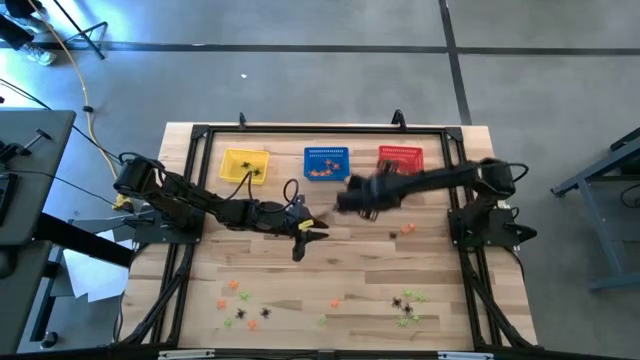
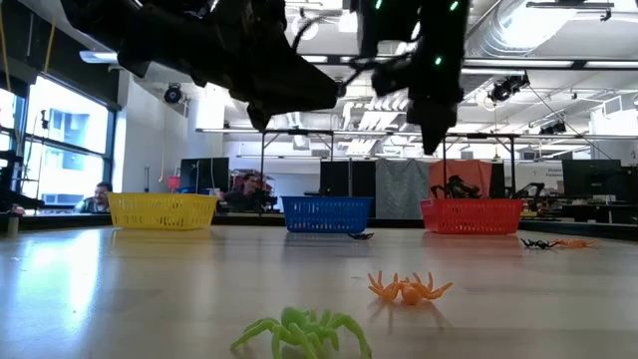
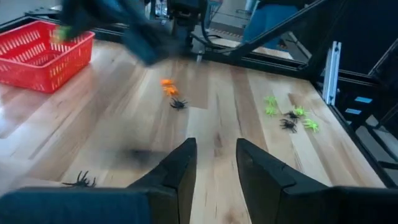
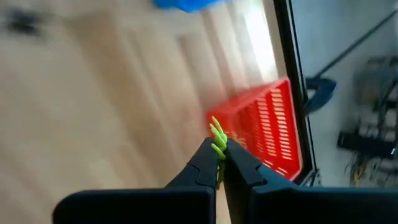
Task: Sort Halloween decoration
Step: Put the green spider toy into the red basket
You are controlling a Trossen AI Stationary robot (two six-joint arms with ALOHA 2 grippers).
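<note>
Right gripper (image 4: 219, 163) pinched on 1 light green trinket (image 4: 217, 138) near the red basket (image 4: 272, 124); left gripper (image 3: 214, 163) mid-bench, fingers parted, empty.

A grey floor (image 1: 330, 90) crossed by dark seams surrounds the wooden table (image 1: 340, 270). Beyond it, bright windows (image 2: 60, 140) on one side, ceiling ducts (image 2: 568, 40), strip lights, desks with monitors (image 2: 588, 179), and seated people (image 2: 100, 196)

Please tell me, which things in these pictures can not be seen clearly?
- High view: right gripper is smeared by motion blur.
- High view: contents of the yellow basket, blue basket and red basket are too small to identify.
- Right wrist view: green decoration is mostly hidden between the fingers.
- Low view: both grippers are cut off by the top edge.
</note>
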